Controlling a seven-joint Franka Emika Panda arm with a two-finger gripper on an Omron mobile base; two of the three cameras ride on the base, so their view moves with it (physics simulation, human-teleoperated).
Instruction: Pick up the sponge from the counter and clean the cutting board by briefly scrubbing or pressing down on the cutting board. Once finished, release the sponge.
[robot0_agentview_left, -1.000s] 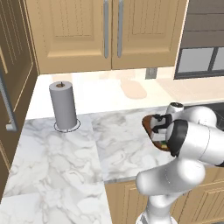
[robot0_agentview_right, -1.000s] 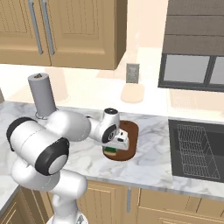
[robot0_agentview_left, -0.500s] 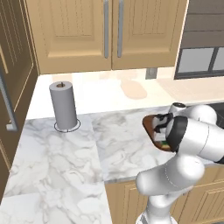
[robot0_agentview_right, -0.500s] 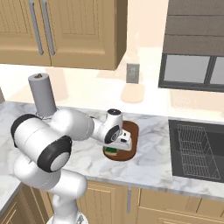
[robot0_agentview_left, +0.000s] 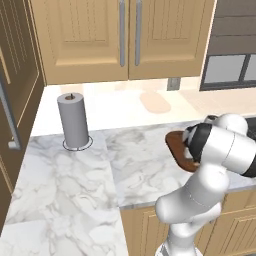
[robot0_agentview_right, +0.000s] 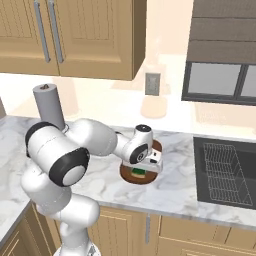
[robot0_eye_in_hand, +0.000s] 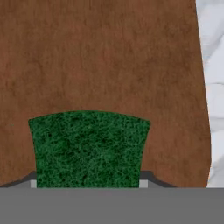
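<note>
Close in, the hand view looks straight down on the sponge, its green top sitting between the two finger tips that flank its sides — the jaws are clenched on it, with the dark brown cutting board spreading out beneath and white marble showing at the right edge. From the right base view, the white arm bends forward from its base at the lower left, the big dark-jointed elbow nearest the camera, the forearm reaching out level over the bench and the wrist turned so the gripper points down onto the cutting board; the sponge shows as a sliver of green and yellow under the hand, resting on the board. From the left base view the arm rises at the lower right and folds over the board, hiding most of it. Farther back on the bench stands a grey paper towel roll — well apart from the board — and beyond, to the right, a dark sink with a wire rack.
</note>
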